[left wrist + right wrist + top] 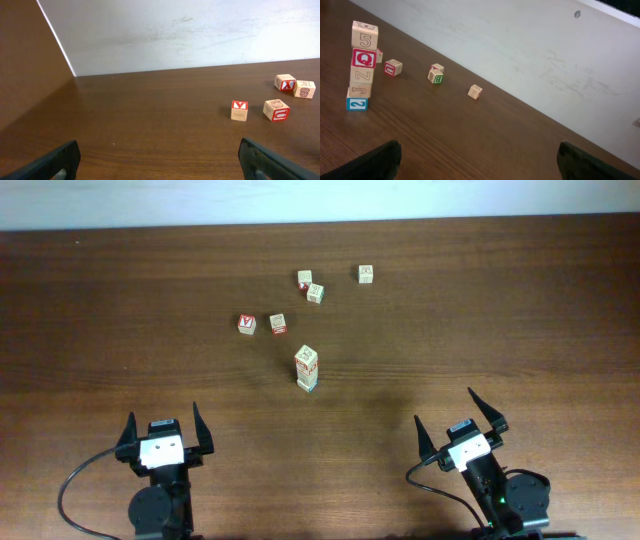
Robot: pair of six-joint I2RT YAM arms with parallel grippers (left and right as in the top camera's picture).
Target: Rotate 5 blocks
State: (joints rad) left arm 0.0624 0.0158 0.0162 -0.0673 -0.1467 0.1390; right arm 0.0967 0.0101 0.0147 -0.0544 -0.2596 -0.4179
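Left gripper (163, 430) and right gripper (460, 423): nearest the camera, jaws spread wide, nothing held. Stack of blocks (307, 368): set upright ahead, about midway between the two arms, long axis vertical. Loose blocks (278, 324): scattered beyond the stack on the table (120, 300). The one beside the V cube (246, 324) is judged nearer the left arm, the farthest cube (366, 274) nearer the right.

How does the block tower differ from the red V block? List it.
The tower is five cubes stacked upright; the V block is one cube on its own. The tower shows a red Q and a blue 2; the V block shows a red V. Both are pale wooden printed cubes.
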